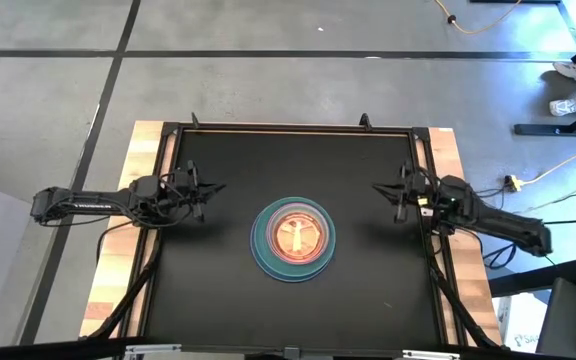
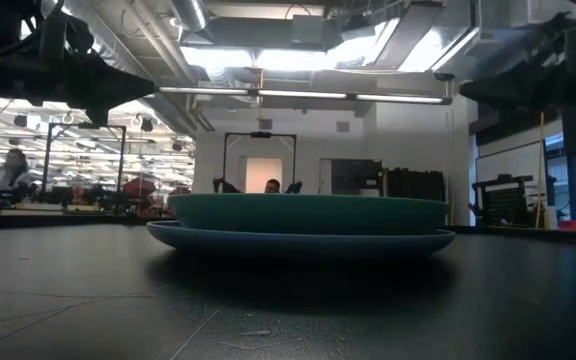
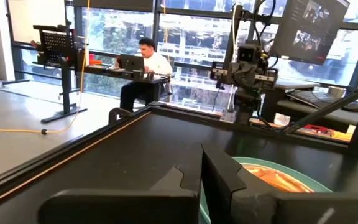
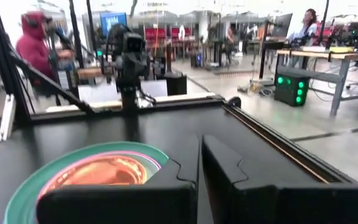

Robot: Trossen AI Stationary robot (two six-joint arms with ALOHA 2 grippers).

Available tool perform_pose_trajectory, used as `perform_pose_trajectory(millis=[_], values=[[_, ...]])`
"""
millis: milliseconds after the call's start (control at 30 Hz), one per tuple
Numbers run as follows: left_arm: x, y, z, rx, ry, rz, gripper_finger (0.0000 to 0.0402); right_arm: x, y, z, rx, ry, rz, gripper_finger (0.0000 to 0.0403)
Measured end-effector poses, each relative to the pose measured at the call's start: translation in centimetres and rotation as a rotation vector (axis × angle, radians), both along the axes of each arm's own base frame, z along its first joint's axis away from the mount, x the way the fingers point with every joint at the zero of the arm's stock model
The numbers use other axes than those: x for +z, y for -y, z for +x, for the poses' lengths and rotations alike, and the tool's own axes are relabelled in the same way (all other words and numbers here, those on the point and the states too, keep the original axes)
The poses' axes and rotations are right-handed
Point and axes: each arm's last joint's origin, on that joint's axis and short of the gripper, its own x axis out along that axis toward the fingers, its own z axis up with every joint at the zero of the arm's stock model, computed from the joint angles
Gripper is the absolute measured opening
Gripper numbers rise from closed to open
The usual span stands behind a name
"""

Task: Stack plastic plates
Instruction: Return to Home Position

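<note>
The plastic plates sit in one stack at the middle of the black table. A blue-grey plate rests flat on the table at the bottom, with a teal plate on it. Pink rims and a translucent orange dish with a centre stripe lie on top. My left gripper hovers to the stack's left and slightly toward the far edge, shut, fingers pointing at the stack. My right gripper mirrors it on the right, shut, facing the stack. Both are raised above the table.
The black table top is framed by a raised rail with wooden boards on both sides. Bare black surface lies all around the stack. People sit at desks in the room beyond.
</note>
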Motion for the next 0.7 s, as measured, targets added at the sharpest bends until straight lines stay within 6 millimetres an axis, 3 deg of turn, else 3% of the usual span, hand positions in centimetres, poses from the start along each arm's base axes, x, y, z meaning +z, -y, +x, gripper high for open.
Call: perform_pose_trajectory(millis=[233,700], values=[[-0.1,0.4,0.1,-0.052,-0.005,-0.003,0.0004,-2.1,0.0,0.1,0.0,-0.019,0.025,0.0014],[-0.4,1.2,0.1,-0.161,-0.035,-0.004,0.0004,-2.3,0.1,0.2,-0.007,-0.047,0.018,0.0014]])
